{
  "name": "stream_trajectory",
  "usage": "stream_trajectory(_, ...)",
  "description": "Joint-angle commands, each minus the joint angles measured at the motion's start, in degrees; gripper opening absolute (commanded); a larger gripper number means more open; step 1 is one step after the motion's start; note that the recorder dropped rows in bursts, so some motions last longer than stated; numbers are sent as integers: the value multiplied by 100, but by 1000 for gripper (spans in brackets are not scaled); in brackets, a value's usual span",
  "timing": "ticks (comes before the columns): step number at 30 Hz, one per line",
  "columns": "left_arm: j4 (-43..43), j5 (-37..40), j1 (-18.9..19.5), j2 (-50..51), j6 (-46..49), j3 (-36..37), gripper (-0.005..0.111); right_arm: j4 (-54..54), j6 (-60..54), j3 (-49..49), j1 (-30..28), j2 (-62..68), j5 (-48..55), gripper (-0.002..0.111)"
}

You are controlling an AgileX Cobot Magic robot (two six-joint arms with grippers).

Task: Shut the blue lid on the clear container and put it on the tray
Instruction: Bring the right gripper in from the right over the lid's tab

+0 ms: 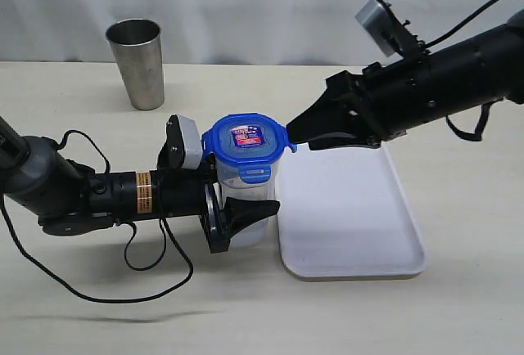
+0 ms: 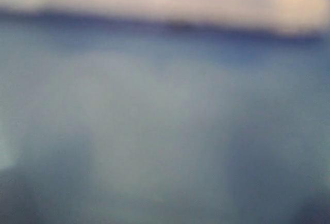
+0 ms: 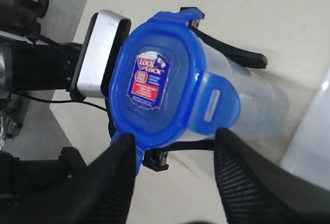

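Observation:
The clear container stands upright just left of the tray, and the blue lid sits on its top. My left gripper is shut on the container's body, with a finger on each side. The left wrist view is only a blue-grey blur. My right gripper hovers at the lid's right edge. In the right wrist view the blue lid with its red-and-white label caps the clear container. My right gripper is open, and one of its fingertips is at a corner flap.
A grey steel cup stands at the back left. The white tray is bare and lies under the right arm. The left arm's cable loops over the table in front. The left wrist camera sits close beside the lid.

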Motion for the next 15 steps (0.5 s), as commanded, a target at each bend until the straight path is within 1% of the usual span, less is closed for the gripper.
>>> stream_trajectory(1, -22, -75, -14, -12, -17, -29, 0, 4, 32, -209, 245, 93, -446, 46)
stream_trajectory(7, -22, -75, -14, -12, 0, -29, 0, -440, 370, -506, 245, 103, -693, 46)
stream_trajectory(15, -32, -75, -14, -12, -1, -29, 0, -440, 443, -504, 245, 366, -489, 46)
